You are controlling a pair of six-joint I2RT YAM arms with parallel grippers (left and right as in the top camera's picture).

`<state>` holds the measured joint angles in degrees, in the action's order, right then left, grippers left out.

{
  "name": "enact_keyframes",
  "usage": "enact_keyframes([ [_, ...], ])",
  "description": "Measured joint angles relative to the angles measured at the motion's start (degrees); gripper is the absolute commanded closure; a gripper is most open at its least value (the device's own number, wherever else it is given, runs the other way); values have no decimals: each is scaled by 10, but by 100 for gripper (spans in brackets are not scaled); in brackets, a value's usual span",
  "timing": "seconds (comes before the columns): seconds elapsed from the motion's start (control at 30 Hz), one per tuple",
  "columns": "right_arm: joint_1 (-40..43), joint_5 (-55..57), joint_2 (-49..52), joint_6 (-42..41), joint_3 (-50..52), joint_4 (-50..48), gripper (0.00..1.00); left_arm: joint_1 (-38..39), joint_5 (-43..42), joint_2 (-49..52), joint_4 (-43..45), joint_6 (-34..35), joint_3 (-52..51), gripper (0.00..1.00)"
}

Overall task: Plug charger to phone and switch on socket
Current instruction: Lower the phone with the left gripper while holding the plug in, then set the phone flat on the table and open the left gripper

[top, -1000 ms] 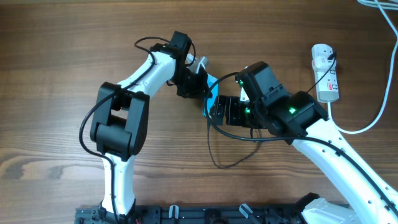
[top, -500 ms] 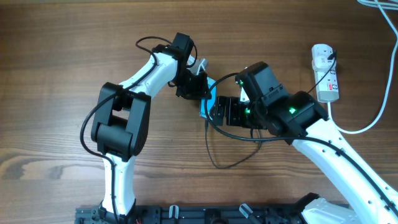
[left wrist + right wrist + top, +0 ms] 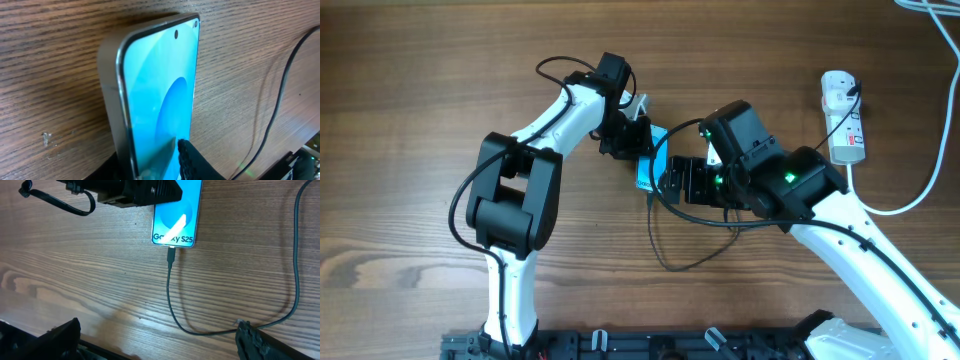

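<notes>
The left gripper [image 3: 640,148] meets the cyan phone [image 3: 647,172] mid-table, with the right gripper [image 3: 672,182] just beside it. A thin black cable [image 3: 655,230] loops below. The white socket [image 3: 842,120] lies well apart, far right.

Robot lab bench, wood-grain tabletop [image 3: 400,80], white-and-black left arm [image 3: 565,115] and right arm [image 3: 860,240] rising from a black rail [image 3: 620,345] at its edge.

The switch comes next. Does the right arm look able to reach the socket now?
Probably yes. The socket lies near the right arm with nothing between them, and the right tool is open. Only the charger runs close to one finger.
</notes>
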<state>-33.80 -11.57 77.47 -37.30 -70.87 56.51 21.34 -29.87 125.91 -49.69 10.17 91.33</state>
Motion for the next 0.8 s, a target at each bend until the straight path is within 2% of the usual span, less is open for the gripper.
enact_keyframes([
  [0.17,0,0,0,0,0,8,0,0,27,0,-6,0,0,62],
  [0.27,0,0,0,0,0,9,0,0,48,0,-8,0,0,53],
  [0.43,0,0,0,0,0,9,0,0,58,0,-8,0,0,52],
  [0.47,0,0,0,0,0,9,0,0,59,0,-8,0,0,46],
  [0.57,0,0,0,0,0,9,0,0,60,0,-8,-1,0,42],
  [0.73,0,0,0,0,0,10,0,0,56,0,-23,0,4,26],
  [0.8,0,0,0,0,0,12,0,-4,55,0,-38,0,7,8],
])
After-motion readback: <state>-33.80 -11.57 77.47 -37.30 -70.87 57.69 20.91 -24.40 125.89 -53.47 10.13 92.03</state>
